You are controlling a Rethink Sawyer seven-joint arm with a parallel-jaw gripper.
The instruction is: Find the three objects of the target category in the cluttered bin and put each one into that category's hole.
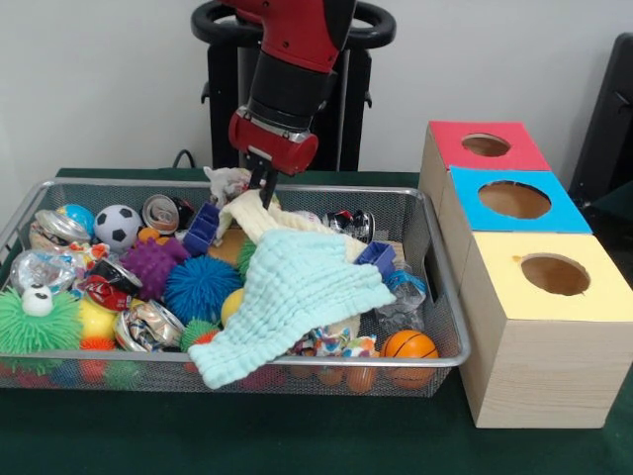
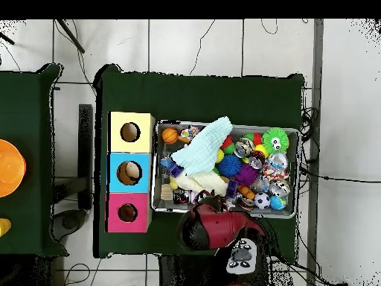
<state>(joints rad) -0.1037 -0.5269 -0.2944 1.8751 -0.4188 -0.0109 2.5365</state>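
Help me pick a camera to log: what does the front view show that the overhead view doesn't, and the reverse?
Only the front view clearly shows the gripper's fingers reaching a cream cloth in the bin; its state is unclear. Only the overhead view shows an orange object on a neighbouring table. Both show the light blue cloth draped over the clutter and the hole in the red box.

A mint cloth [image 1: 287,297] blankets the packed bin [image 1: 435,252]; the red box's hole [image 1: 486,144] stands unobstructed.

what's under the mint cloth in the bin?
The mint cloth drapes over the bin rim. Peeking out: yellow ball, orange basketball, plastic bottle. Whatever lies beneath its middle is covered.
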